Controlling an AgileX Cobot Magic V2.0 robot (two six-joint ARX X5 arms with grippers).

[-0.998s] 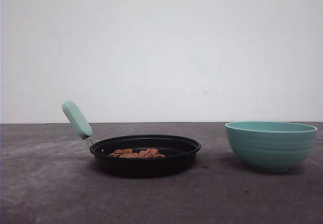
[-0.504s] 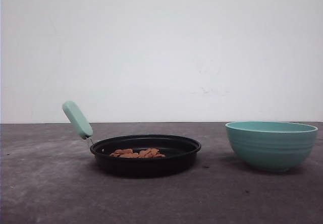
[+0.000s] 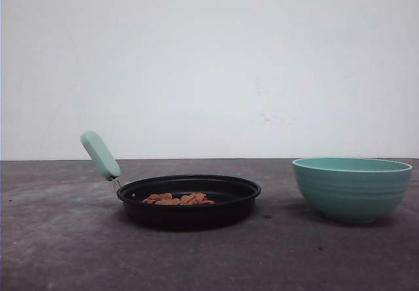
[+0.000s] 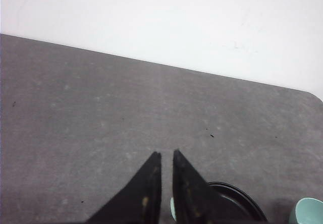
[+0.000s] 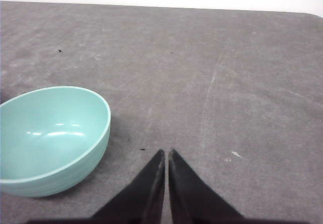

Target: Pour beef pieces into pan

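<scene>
Reddish-brown beef pieces (image 3: 178, 199) in unlabelled black pan (image 3: 190, 209); both arms' fingers nearly closed, empty.

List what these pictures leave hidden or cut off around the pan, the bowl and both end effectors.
- Pan, front view: its near rim hides part of the beef pieces, so their amount is unclear.
- Pan, left wrist view: cut off by the frame edge and covered by the left end effector; contents unseen.
- Bowl, front view: inside hidden by its wall.
- Bowl, right wrist view: one side cut off by the frame edge beside the right end effector.
</scene>
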